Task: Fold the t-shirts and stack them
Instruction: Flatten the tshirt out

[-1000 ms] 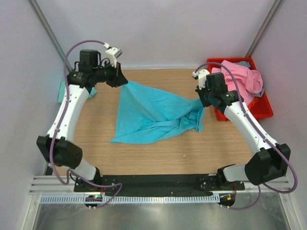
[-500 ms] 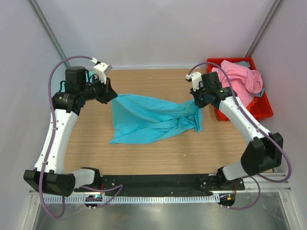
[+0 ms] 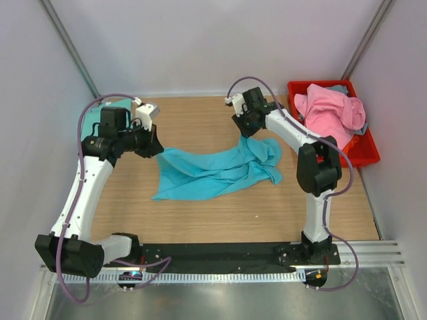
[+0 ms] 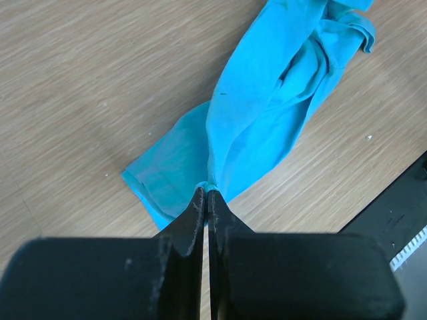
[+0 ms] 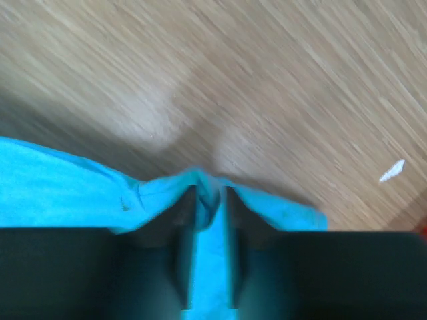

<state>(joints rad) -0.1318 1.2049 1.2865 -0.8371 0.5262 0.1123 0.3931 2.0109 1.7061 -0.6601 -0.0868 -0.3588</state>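
Our right gripper [image 3: 241, 127] swings away from the red bin [image 3: 365, 157] to the far middle of the table [image 3: 200, 223], dragging its corner of the turquoise t-shirt [image 3: 213, 173] along. Our left gripper [image 3: 155, 148] draws nearer. The shirt, spread wide before, still lies spread across the table.

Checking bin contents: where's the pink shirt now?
Top view, far right: the pink t-shirt lies heaped in the red bin, beside the table's right edge.
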